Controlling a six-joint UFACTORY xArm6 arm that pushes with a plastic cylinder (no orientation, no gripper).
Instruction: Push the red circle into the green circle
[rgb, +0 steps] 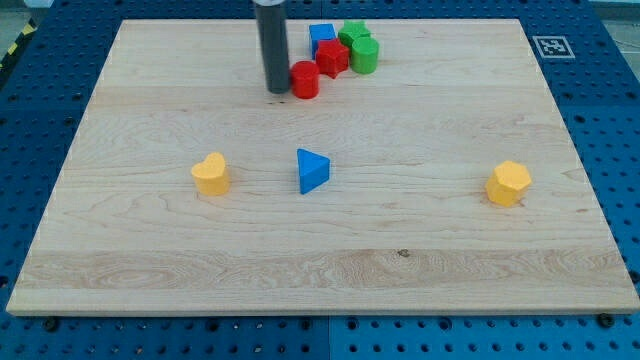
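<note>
The red circle (305, 79) is a short red cylinder near the view's top, just left of centre. My tip (276, 90) stands right beside it on its left, touching or nearly touching. The green circle (364, 54) is a green cylinder up and to the right of the red circle. A red star-shaped block (332, 57) lies between the two, touching the green circle's left side.
A blue square block (322, 36) and a green star-shaped block (353, 34) sit behind the red star and the green circle. A blue triangle (312, 170) lies mid-board. A yellow heart (211, 173) is at the left, a yellow hexagon (509, 183) at the right.
</note>
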